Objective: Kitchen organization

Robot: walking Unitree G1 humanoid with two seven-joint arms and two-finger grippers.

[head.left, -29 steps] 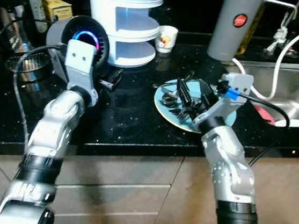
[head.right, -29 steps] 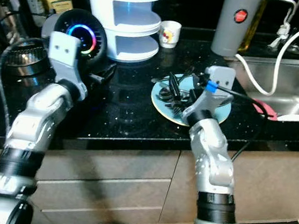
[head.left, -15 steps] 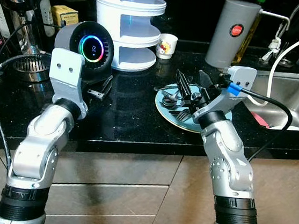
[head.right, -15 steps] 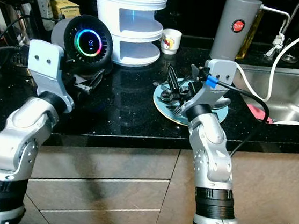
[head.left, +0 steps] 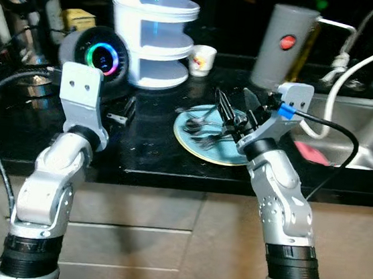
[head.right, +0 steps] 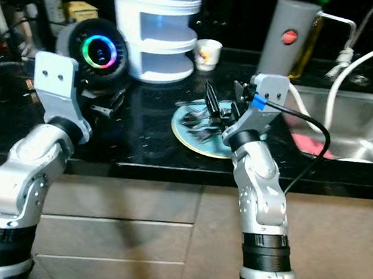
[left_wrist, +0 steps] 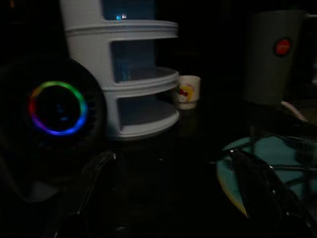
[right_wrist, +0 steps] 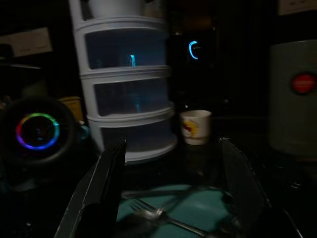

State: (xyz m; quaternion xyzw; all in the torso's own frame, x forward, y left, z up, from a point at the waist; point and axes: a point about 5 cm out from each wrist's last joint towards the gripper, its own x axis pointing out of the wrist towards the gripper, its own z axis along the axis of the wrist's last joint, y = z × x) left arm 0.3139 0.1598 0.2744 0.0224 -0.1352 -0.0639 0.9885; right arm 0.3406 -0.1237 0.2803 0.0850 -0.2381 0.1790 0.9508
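Since the earlier frames the whole view had swung a little, so the plate sat further left in the picture — camera motion for the most part — while the right hand hung over the teal plate much as it had, its two black fingers spread wide and holding nothing. In the right wrist view a fork lay on the plate directly between the open fingers, with more cutlery — a spoon and other forks, it seemed — heaped beside it. The plate sat on the black counter, in front of the white tiered container and near the sink.

The left hand hung above the counter by the round speaker with its glowing ring; whether its fingers were parted could not be told.

The cutlery was likely light, stiff and slick metal, apt to slide or rattle against the glazed plate. A grip across a fork's handle, taken squarely at mid-length, looked the surest hold; the plate itself was breakable and might shift if pressed.
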